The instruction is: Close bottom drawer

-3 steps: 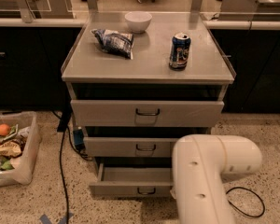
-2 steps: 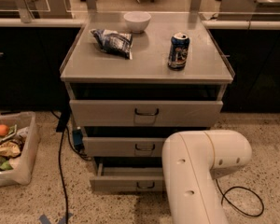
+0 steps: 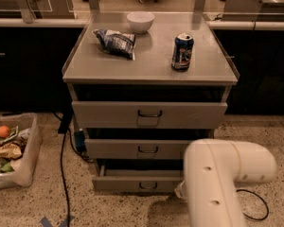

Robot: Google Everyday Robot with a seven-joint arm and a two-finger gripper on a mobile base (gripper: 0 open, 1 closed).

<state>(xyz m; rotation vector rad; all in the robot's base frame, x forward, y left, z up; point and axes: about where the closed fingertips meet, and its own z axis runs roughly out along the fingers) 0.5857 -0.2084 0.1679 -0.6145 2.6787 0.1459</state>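
The bottom drawer (image 3: pixel 128 183) is the lowest of three grey drawers in the cabinet and has a small dark loop handle (image 3: pixel 148 185). It stands pulled out a little, with a strip of its tray showing behind the front. My white arm (image 3: pixel 217 183) fills the lower right and covers the drawer's right end. My gripper's tip pokes out just left of that arm, near the drawer's right side.
The middle drawer (image 3: pixel 142 149) and top drawer (image 3: pixel 149 115) also stick out slightly. On the cabinet top stand a white bowl (image 3: pixel 140 21), a snack bag (image 3: pixel 114 42) and a blue can (image 3: pixel 182 52). A bin (image 3: pixel 23 162) holding scraps sits at left, and cables (image 3: pixel 62 174) lie on the floor.
My arm shifted slightly left by the bottom drawer's right end, then back right. The bottom drawer now looks pushed in a little.
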